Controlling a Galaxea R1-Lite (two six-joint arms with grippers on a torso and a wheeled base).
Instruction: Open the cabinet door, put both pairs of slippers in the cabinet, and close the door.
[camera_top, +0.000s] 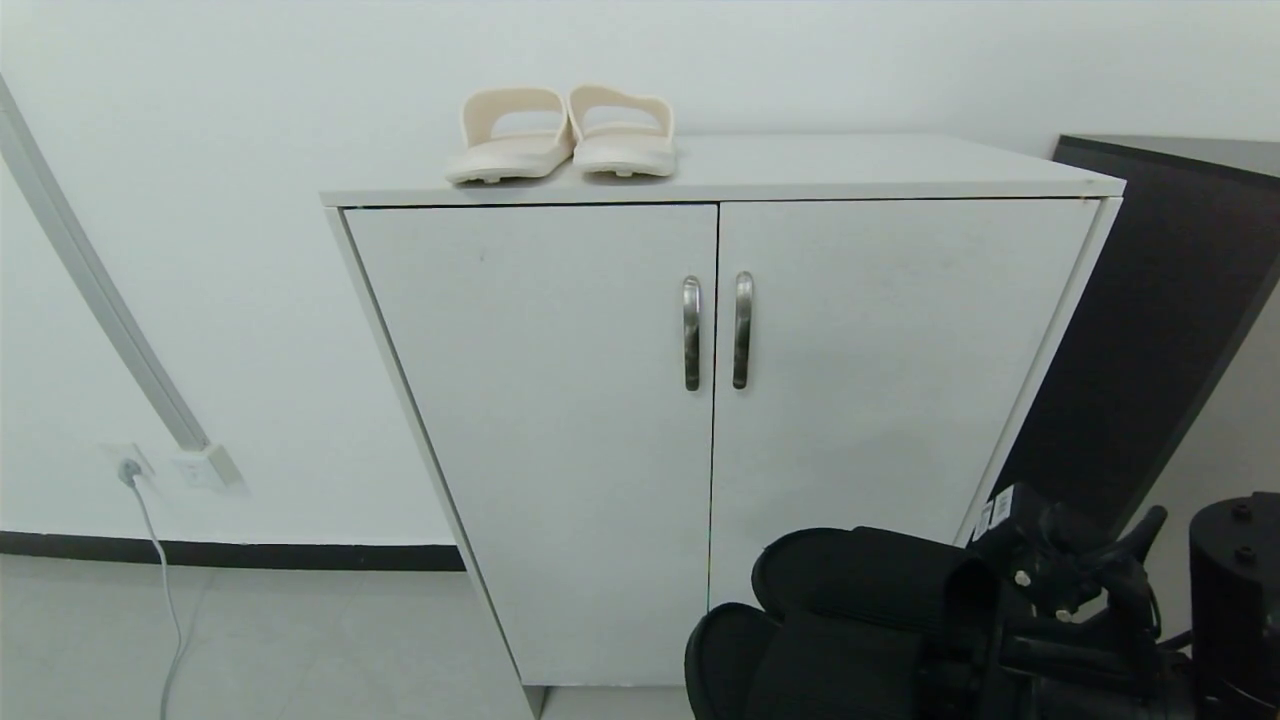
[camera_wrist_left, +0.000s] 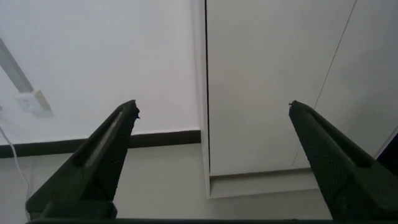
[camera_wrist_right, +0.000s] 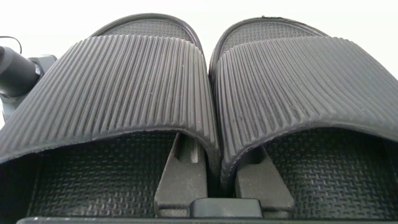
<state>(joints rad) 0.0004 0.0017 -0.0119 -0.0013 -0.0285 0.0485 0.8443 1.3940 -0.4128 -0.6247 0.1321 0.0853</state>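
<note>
A white cabinet (camera_top: 560, 450) stands against the wall with both doors closed, and two metal handles (camera_top: 691, 333) meet at the centre. A beige pair of slippers (camera_top: 563, 135) rests on its top, towards the left. A black pair of slippers (camera_top: 850, 610) hangs low in front of the right door. My right gripper (camera_wrist_right: 219, 149) is shut on the black slippers (camera_wrist_right: 205, 93), with one finger inside each slipper pinching their adjoining inner sides. My left gripper (camera_wrist_left: 212, 109) is open and holds nothing. It faces the cabinet's lower left corner (camera_wrist_left: 208, 177).
A dark piece of furniture (camera_top: 1170, 330) stands close against the cabinet's right side. Left of the cabinet are bare wall and floor, a wall socket (camera_top: 128, 468) with a hanging cable, and a slanted grey conduit (camera_top: 90, 280).
</note>
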